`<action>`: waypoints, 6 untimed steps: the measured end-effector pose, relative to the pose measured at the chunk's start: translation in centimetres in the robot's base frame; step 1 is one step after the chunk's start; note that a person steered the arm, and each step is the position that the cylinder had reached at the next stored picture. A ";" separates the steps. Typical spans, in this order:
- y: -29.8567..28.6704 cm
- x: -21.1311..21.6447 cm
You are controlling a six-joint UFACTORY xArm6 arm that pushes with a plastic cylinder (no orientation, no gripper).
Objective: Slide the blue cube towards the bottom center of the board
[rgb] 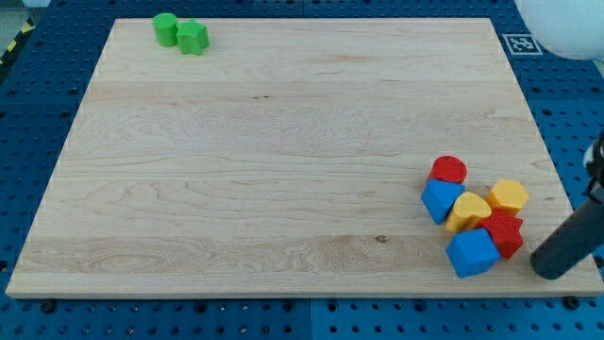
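Note:
The blue cube sits near the board's bottom right corner, at the view's bottom end of a tight cluster. It touches a red block on its right and a yellow heart-shaped block above it. My tip is at the board's right edge, just right of the red block and a short gap right of the blue cube, touching neither. The dark rod slants up to the view's right.
The cluster also holds a red cylinder, a second blue block and a yellow block. A green cylinder and a green block sit at the top left. A white round object is at the top right.

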State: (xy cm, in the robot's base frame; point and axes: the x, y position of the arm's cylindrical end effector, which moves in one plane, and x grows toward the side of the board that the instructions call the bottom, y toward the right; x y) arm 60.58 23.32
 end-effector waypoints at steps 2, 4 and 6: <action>-8.2 -1.4; -10.6 -1.4; -15.6 -1.4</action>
